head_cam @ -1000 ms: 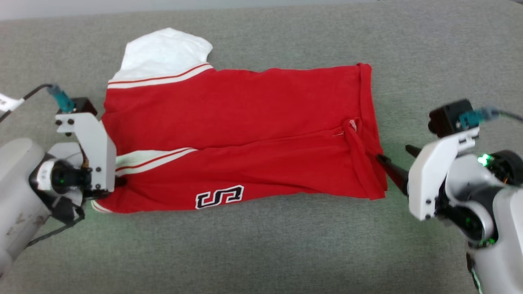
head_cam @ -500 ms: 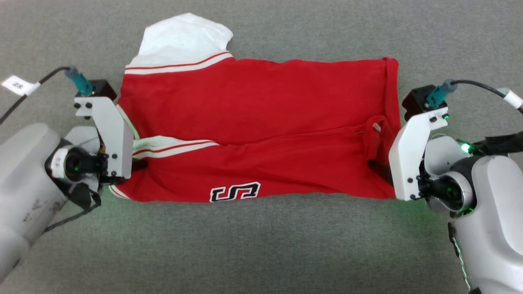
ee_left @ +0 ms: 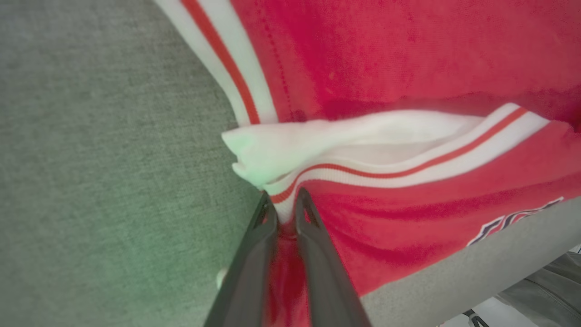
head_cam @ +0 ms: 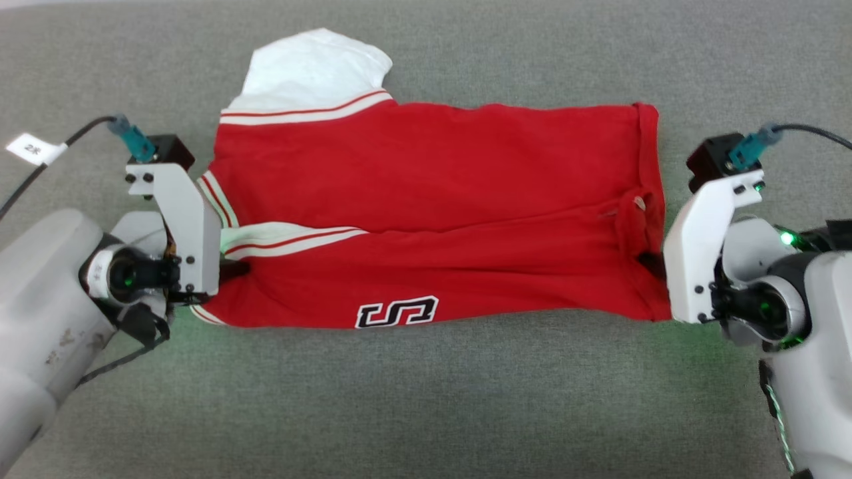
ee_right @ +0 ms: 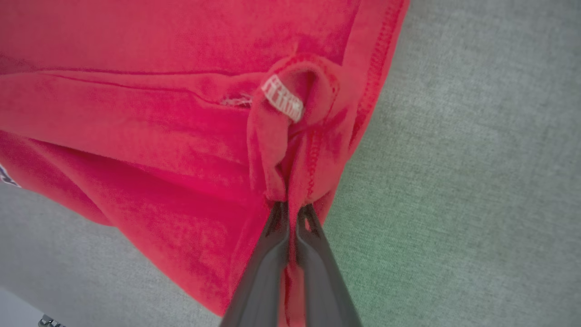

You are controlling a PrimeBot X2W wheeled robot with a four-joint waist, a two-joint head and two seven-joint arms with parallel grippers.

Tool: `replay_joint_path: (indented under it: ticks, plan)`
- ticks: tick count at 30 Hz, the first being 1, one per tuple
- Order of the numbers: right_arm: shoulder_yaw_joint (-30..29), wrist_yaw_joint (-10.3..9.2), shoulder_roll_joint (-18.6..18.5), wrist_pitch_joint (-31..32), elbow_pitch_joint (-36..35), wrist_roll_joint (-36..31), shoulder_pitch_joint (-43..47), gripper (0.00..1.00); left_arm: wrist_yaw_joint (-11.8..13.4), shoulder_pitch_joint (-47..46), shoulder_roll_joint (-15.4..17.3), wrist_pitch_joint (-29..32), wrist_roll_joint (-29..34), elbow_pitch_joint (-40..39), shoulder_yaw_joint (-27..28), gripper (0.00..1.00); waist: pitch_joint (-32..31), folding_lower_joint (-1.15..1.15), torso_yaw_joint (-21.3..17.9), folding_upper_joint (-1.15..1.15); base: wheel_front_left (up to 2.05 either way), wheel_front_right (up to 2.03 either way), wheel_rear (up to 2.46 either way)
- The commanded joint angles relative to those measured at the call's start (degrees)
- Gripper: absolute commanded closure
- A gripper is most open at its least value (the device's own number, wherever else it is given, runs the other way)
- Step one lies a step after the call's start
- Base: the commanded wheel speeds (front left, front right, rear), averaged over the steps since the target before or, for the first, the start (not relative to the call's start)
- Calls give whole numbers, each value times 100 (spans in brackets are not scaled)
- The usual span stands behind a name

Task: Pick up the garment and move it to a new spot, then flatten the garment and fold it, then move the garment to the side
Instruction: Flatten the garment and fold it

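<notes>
I am holding the shirt (head_cam: pixel 432 199) stretched sideways across the grey worktop (head_cam: pixel 426 412). It is lying doubled along its length, with the lettering (head_cam: pixel 397 313) at the near edge. My left pincer (ee_left: pixel 282 204) is clamping narrowly on the striped trim (ee_left: pixel 363 175) at the shoulder end. My right pincer (ee_right: pixel 292 209) is pinching a bunched bit of hem just below the small white label (ee_right: pixel 282 97).

What is worrying me is how little cloth each pincer is biting. Both are gripping right at the edge, so pulling the arms apart could slide the fabric out of the tips. I judge that likelier on the right, where the hem is gathered into a lump rather than lying flat.

On the left, a white layer is bulging loose just beside the tips. I cannot tell whether it is caught, and if it is not, it could drop and undo the fold on a lift. The far white sleeve (head_cam: pixel 313 66) is poking out beyond the red body and could crumple if dragged. Raising one end faster than the other would let the middle sag open.
</notes>
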Motion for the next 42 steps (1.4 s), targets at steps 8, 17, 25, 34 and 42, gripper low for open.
replay_joint_path:
  ticks: [8,17,25,34,42]
  plan:
    - [-183,-7,-130,70,-133,94,349,100,-13,435,-12,14,-112,74,-71,100,-174,0,51,0,0,0,0]
    - [-276,-7,-256,153,-238,171,550,100,60,550,119,127,-225,-14,-51,100,-310,0,119,0,0,0,0]
    - [-379,-7,-427,366,-480,265,643,100,261,487,328,341,-277,-281,-12,100,-423,0,207,0,0,0,0]
    - [-442,-7,-625,1001,-1182,512,992,100,878,555,822,828,-408,-1262,-34,100,-406,0,288,0,0,0,0]
    - [-465,-7,-508,1005,-1396,380,1340,100,1103,858,868,571,-264,-1869,-145,100,-255,0,275,0,0,0,0]
